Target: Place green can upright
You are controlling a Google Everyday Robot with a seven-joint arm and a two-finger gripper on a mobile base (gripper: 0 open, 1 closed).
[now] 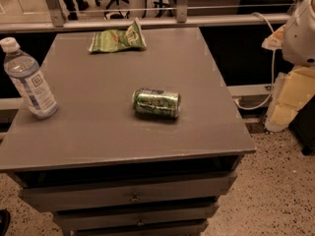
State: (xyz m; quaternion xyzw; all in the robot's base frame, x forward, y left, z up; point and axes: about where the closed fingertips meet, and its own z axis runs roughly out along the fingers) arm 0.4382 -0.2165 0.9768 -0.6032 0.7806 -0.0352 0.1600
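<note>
The green can [156,103] lies on its side near the middle of the grey table top [98,132], with its long axis running left to right. It is shiny green with pale lettering. Nothing touches it. My open gripper is in view at the right edge. A white rounded part of my arm [301,31] also shows at the upper right edge, off to the side of the table and well away from the can.
A clear water bottle with a white cap [27,80] stands upright at the table's left edge. A flat green chip bag [117,39] lies at the back. Drawers [133,196] are under the top. A rail and cables run behind.
</note>
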